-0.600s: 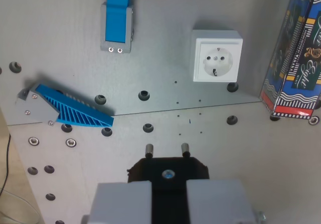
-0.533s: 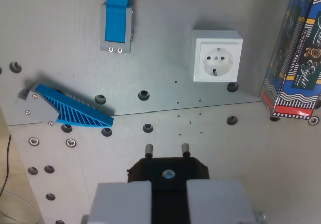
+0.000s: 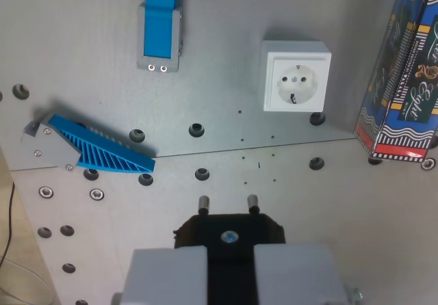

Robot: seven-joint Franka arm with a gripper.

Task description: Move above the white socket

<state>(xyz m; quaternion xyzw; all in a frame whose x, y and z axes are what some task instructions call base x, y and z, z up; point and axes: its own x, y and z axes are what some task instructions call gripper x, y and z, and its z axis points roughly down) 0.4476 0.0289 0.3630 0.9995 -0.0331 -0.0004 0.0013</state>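
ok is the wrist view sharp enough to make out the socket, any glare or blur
Wrist view: the white socket is crisp, both holes visible, with even soft lighting and no glare on it; the metal plate shows only a dull sheen; the gripper fingers at the bottom edge are slightly soft, being so close to the lens.

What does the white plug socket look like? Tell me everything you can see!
The white socket is a square box that looks like plastic, sitting flat on the grey metal plate. Its face has a round sunken well with two small pin holes side by side and a small dark mark just below them. Nothing is plugged into it. It sits in the upper part of the wrist view, right of centre, and a dark hole in the plate shows at its lower right corner.
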